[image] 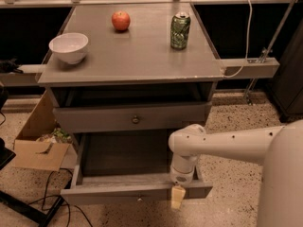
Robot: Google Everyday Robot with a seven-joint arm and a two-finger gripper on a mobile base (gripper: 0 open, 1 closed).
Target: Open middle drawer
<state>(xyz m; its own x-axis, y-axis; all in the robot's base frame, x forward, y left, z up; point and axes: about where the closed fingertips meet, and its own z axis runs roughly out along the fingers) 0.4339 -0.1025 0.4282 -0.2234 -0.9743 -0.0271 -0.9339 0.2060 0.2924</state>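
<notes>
The middle drawer (137, 191) is pulled far out of the grey cabinet, and its deep dark grey interior (125, 152) is exposed. Its small knob (138, 198) shows at the centre of the front, near the bottom of the view. My gripper (177, 196) hangs from the white arm (222, 143) and points down over the right part of the drawer's front edge, well right of the knob. The drawer above (136, 119) has a round knob and stands only slightly out. Any drawer below is hidden.
On the cabinet top (142, 56) stand a white bowl (69, 47), a red apple (120, 20) and a green can (180, 30). An open cardboard box (38, 145) sits on the floor at the left, with cables (52, 197) beside it.
</notes>
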